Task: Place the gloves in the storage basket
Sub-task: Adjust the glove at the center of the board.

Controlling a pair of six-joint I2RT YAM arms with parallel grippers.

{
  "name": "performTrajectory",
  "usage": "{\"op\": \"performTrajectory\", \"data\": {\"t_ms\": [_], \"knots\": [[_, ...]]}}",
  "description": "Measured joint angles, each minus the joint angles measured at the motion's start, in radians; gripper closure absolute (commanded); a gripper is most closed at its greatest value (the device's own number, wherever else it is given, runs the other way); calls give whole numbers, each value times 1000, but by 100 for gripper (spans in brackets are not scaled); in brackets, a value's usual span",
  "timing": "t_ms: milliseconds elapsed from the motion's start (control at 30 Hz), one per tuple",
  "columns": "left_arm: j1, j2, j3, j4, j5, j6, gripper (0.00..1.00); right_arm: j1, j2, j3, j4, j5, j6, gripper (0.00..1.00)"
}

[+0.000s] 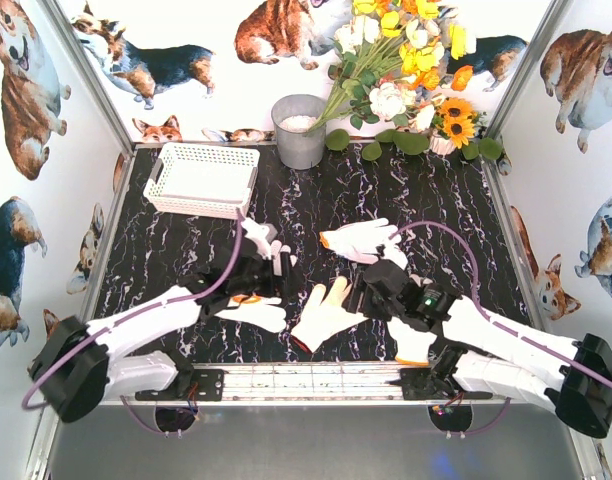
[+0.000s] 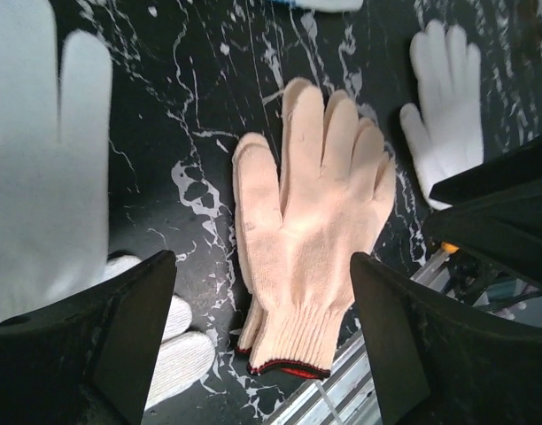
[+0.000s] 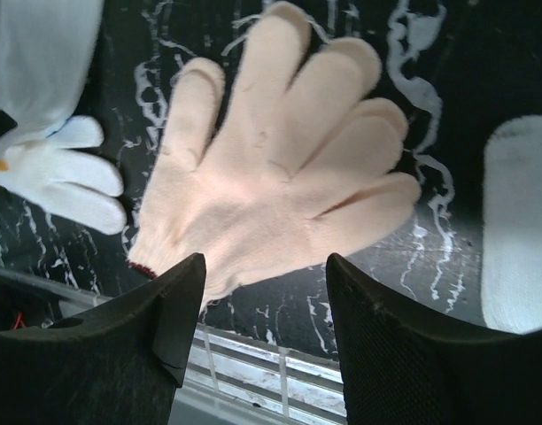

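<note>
A cream glove with a red cuff (image 1: 321,315) lies flat near the front rail, between the two grippers. My left gripper (image 1: 283,272) is open and empty just left of it; its wrist view shows the glove (image 2: 315,221) between the jaws. My right gripper (image 1: 362,293) is open and empty just right of it, with the glove (image 3: 271,177) ahead of its jaws. Other white gloves (image 1: 412,345) lie at mid-table (image 1: 361,240), by the left wrist (image 1: 258,237), under the left arm (image 1: 254,311) and by the right arm. The white storage basket (image 1: 201,178) stands at the back left, with nothing visible inside.
A grey metal bucket (image 1: 299,130) stands at the back centre, right of the basket. A bunch of flowers (image 1: 411,70) leans over the back right. A metal rail (image 1: 306,380) runs along the front edge. Printed walls close in the sides.
</note>
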State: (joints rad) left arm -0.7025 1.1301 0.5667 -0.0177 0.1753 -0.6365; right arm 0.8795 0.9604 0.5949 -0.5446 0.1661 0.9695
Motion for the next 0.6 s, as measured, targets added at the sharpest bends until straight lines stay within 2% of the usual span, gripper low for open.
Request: {"op": "performTrajectory", "data": {"t_ms": [233,600], "knots": [[-94,167,36,27,-38,-31,38,-3,6,-22,-70,30,100,40],[-125,362,43,231,5,-132,47,-3,165,-22,-53,-19,158,42]]}}
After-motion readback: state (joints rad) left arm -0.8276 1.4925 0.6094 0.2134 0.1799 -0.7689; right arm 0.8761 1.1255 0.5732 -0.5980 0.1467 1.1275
